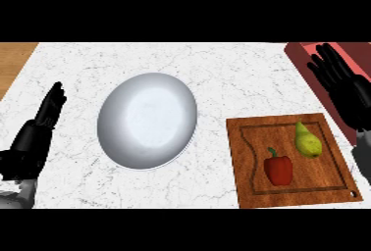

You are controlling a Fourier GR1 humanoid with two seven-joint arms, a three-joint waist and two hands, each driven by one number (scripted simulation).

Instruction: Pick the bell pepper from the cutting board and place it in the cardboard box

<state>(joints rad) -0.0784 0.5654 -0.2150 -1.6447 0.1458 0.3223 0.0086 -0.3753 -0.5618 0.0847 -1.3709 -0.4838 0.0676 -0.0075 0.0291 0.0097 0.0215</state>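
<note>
- Locate pepper (279,169): red, lying on board (246,162) at counter (239,73) lower right, stem pointing away from the robot.
- Note pear (307,141) just beside pepper, up and to the right, apart from it but close.
- Locate box (301,53): reddish-brown wall showing at upper right edge, largely hidden behind right hand (340,81).
- Check right hand: fingers straight, spread, holding nothing, hovering above box area, well apart from pepper.
- Check left hand (39,130): at left edge, fingers straight and up, empty, resting; leave out of this step.
- Ignore plate (148,120) at counter centre; not part of the task.
- Use right hand for the pick, being the nearer one.
- Bring hand back toward board, then descend over pepper body, not stem.
- Approach from the left or near side of pepper, to avoid brushing pear.
- Keep fingers wide until they straddle pepper, then curl round its widest part.
- Lift straight up clear of board rim before moving toward box.
- Expect likely risk: pepper rolling on its rounded side if nudged by one finger first.
</note>
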